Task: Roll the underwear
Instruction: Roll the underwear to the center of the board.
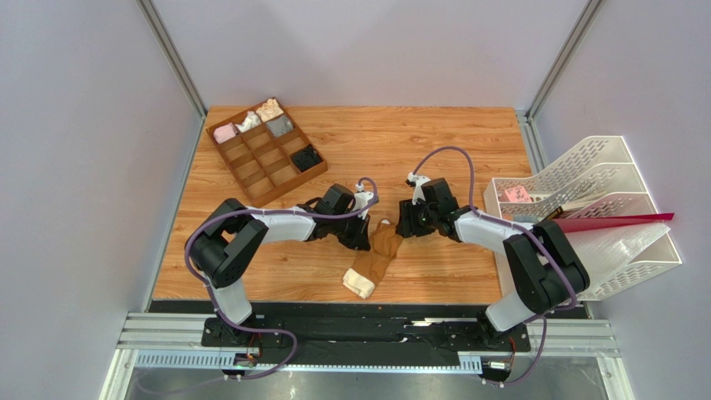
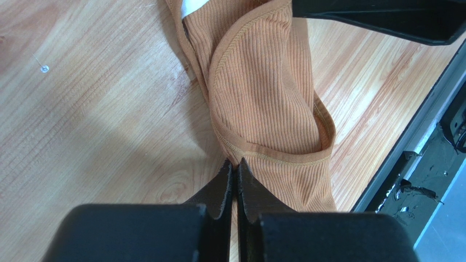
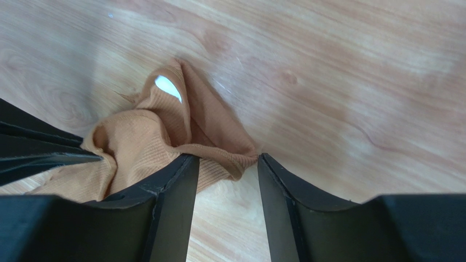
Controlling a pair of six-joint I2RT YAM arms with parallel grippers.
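Left gripper (image 2: 236, 169) pinches the crumpled underwear (image 2: 262, 93) by its hem, while right gripper (image 3: 227, 164), jaws apart, should close on its corner before flattening.

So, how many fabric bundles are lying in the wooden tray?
5: pink bundle, white bundle and peach bundle in the far row of the wooden tray, grey bundle beside the peach, black bundle near its right edge. None looks hidden.

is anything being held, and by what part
The left gripper pinches the underwear at its stitched hem. The right gripper is open beside a corner, gripping nothing.
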